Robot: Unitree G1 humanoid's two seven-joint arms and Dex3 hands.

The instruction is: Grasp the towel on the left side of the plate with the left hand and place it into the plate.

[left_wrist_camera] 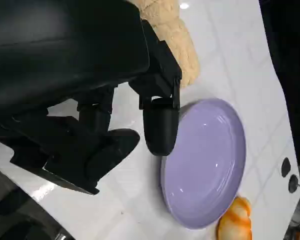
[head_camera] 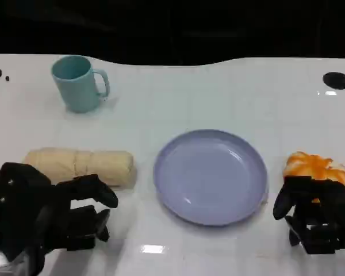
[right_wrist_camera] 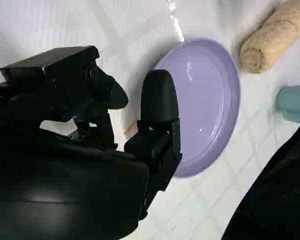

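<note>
Hovering my empty, loosely spread left hand (head_camera: pixel 52 215) just beside the towel (head_camera: pixel 80 165), I'm judging it needs closing around the roll before moving to the plate (head_camera: pixel 210 175).

bare white table (head_camera: pixel 218 98) lies between towel (head_camera: pixel 80 165) and plate (head_camera: pixel 210 175). mug (head_camera: pixel 77 83) stands well clear at 12 o'clock of the towel. orange object (head_camera: pixel 316 167) sits at the plate's 3 o'clock.
</note>
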